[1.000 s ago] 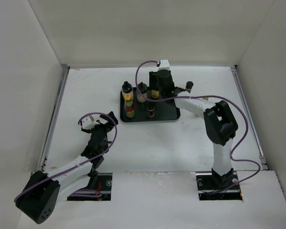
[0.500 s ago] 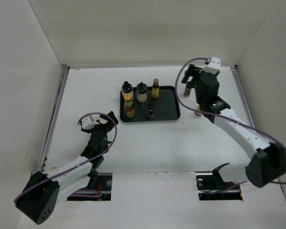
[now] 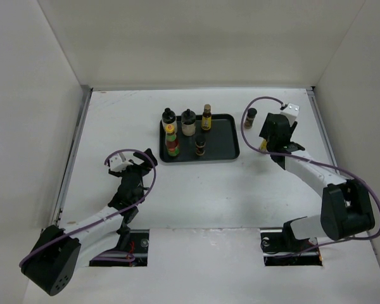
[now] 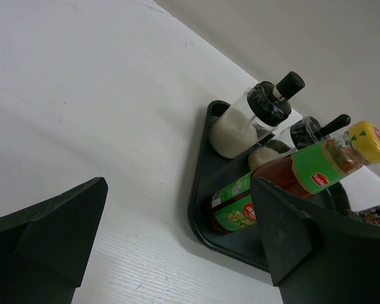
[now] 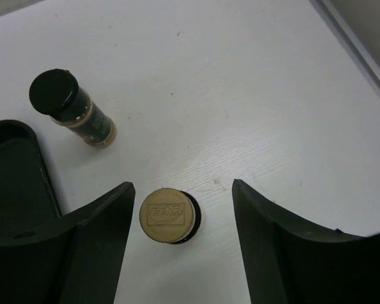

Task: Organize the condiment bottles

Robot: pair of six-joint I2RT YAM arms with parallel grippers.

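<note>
Pick-up step: the right gripper (image 5: 182,187) — jaws apart, touching nothing — hung over the gold-capped slim bottle (image 5: 170,216) on the tabletop (image 5: 253,95) at 3 o'clock of the tray (image 3: 221,142), so the next move likely called for lowering and closing on its neck; the left gripper (image 4: 177,190) stood wide.

There are seven condiment bottles: one red-and-green bottle with a yellow cap (image 3: 171,144), two pale black-capped bottles (image 3: 168,118) (image 3: 189,123), two slim yellow-labelled bottles (image 3: 206,118) (image 5: 168,215) and two short brown dark-capped bottles (image 3: 200,147) (image 3: 251,116). Five stand on the single flat black rectangular tray (image 3: 223,140), and two stand off it to its right.
</note>
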